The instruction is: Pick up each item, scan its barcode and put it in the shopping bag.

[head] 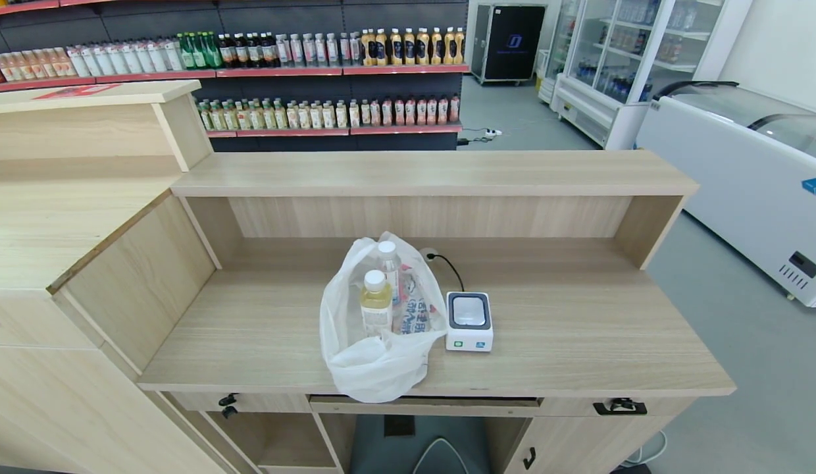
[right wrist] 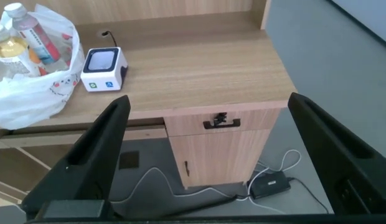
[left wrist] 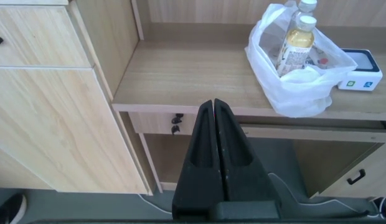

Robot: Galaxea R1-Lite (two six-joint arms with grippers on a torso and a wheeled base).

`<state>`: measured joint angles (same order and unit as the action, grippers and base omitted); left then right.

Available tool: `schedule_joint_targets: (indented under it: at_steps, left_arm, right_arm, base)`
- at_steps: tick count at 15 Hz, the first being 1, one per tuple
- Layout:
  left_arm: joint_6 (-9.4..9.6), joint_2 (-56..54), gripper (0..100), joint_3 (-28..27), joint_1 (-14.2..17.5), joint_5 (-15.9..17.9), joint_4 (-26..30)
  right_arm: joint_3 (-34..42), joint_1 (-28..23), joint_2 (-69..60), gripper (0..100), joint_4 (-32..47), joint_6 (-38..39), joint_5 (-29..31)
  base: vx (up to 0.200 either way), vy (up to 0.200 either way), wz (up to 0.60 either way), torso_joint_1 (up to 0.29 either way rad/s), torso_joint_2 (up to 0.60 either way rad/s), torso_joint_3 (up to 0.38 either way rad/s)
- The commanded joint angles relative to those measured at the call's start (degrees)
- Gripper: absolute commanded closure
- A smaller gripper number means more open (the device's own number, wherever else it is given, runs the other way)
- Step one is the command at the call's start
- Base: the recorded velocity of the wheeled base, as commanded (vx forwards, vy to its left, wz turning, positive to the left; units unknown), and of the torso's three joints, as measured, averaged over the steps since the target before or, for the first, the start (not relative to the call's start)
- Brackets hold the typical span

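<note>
A white plastic shopping bag [head: 375, 355] stands on the wooden counter [head: 579, 329], with two bottles upright inside it: a yellow-drink bottle [head: 376, 303] in front and a clear bottle [head: 389, 262] behind. The bag [left wrist: 299, 93] and yellow bottle [left wrist: 295, 45] also appear in the left wrist view, and the bag [right wrist: 31, 93] in the right wrist view. A small white barcode scanner [head: 469, 320] sits just right of the bag. My left gripper [left wrist: 213, 104] is shut, held low in front of the counter's left end. My right gripper [right wrist: 208, 106] is open wide, below the counter's front edge at the right.
A raised shelf [head: 434, 172] runs along the back of the counter and a taller cabinet [head: 72, 197] flanks it on the left. A black cable [head: 447, 263] leads from the scanner. Drawers with black handles [right wrist: 221, 121] sit under the counter. Store shelves of bottles [head: 329, 52] stand behind.
</note>
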<state>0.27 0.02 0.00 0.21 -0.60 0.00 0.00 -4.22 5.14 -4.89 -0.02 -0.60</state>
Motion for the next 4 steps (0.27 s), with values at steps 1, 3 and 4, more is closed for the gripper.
schedule_joint_targets:
  at_steps: [1,3,4]
  left_arm:
    - [0.0,-0.02,100,0.0,0.06,-0.02,0.0]
    - [0.0,-0.02,100,0.0,0.06,-0.02,0.0]
    - [0.0,-0.02,100,0.0,0.06,-0.02,0.0]
  right_arm:
    - [0.0,0.0,0.39,0,-0.03,-0.06,-0.11]
    - [0.0,0.09,0.39,0,-0.03,-0.06,-0.02]
    - [0.0,0.0,0.39,0,-0.03,0.02,-0.02]
  base:
    - [0.0,0.0,0.0,0.0,0.0,0.0]
    - [0.0,0.0,0.0,0.0,0.0,0.0]
    - [0.0,0.0,0.0,0.0,0.0,0.0]
